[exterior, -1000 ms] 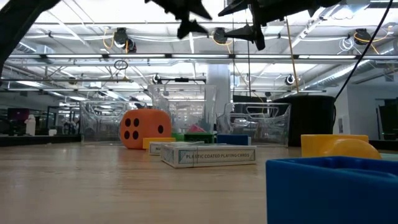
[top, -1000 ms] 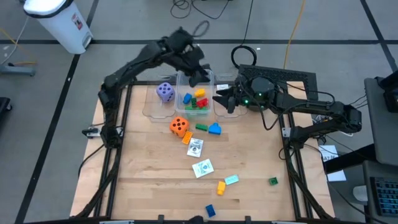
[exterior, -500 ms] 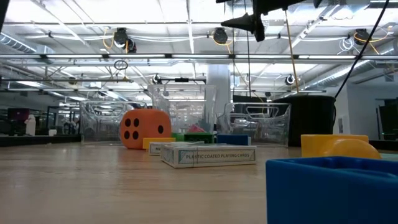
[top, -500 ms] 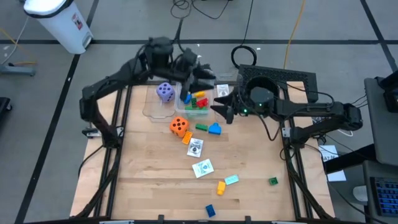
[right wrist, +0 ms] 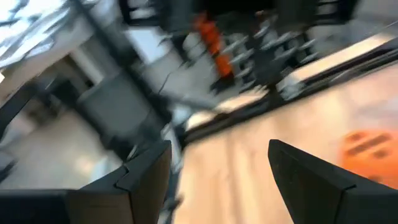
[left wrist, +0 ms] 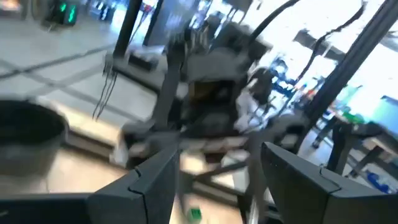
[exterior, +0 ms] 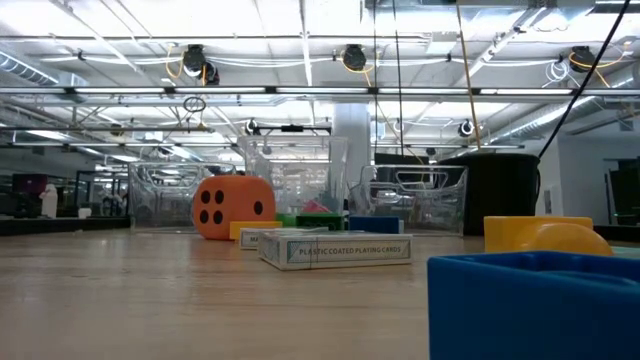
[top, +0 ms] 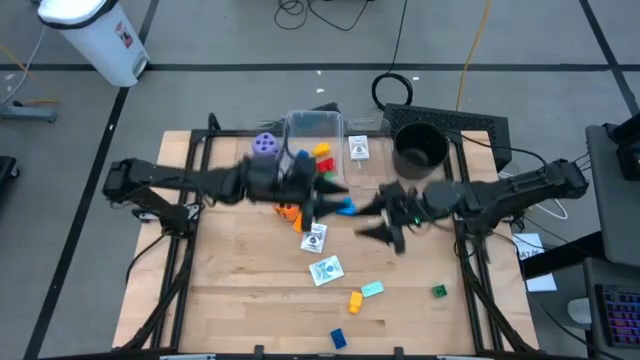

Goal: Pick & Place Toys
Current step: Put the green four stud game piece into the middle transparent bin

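Table: wooden table top (top: pixel 240 290) with toys scattered on it; clear plastic tub (top: pixel 313 124) and black round pot (top: pixel 420 146) at the far edge
Left gripper: left gripper (top: pixel 322 196) stretched high across the middle of the table, well above the orange die (top: pixel 289 210) and the blue block (top: pixel 346 208); jaws part open in the left wrist view, nothing between them
Right gripper: right gripper (top: pixel 385 232) reaches in from the right, near the table's middle, over bare wood; jaws spread apart in the right wrist view, holding nothing
Dice: purple die (top: pixel 264 144) beside the tub, well behind the left arm; orange die partly hidden under that arm
Tub contents: yellow block (top: pixel 322 150) and a red one by it, seen at the tub's front
Cards: one white card (top: pixel 358 148) between tub and pot; card pack (top: pixel 314 238) and another card (top: pixel 326 270) toward the near side
Near blocks: yellow brick (top: pixel 355 300), teal block (top: pixel 372 289), blue brick (top: pixel 338 339), small green block (top: pixel 439 291) well apart to the right
Low view: orange die, card pack and near blocks on the wood; no gripper visible
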Robot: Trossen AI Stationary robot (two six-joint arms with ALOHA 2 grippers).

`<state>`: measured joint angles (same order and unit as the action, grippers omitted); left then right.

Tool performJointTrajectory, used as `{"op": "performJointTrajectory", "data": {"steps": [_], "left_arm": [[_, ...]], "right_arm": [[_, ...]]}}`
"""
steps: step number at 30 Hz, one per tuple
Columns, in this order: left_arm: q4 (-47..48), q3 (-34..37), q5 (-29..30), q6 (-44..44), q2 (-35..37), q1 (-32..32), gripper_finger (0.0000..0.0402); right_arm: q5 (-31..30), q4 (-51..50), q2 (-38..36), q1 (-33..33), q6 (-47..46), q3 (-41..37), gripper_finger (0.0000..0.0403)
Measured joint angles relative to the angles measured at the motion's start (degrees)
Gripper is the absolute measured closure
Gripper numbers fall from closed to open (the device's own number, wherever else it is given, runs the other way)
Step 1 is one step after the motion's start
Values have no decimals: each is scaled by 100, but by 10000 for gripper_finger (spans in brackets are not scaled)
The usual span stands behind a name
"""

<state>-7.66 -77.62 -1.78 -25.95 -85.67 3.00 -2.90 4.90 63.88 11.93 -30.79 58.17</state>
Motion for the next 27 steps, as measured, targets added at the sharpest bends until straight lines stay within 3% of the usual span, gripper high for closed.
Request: {"op": "performJointTrajectory", "data": {"steps": [9, 13, 21, 27], "left_arm": [[175, 167, 1936, -228, 11, 1649, 172], [172, 167, 2438, -163, 11, 2038, 172], [282, 167, 2540, -132, 11, 2195, 172], [674, 167, 2245, -139, 11, 2177, 172]], "right_arm": [[-5, -425, 99, 1777, -274, 0, 140], [-17, -917, 147, 2330, -985, 0, 143], [171, -3048, 165, 3175, -2663, 0, 176], [142, -3603, 165, 3354, -3525, 0, 193]]}}
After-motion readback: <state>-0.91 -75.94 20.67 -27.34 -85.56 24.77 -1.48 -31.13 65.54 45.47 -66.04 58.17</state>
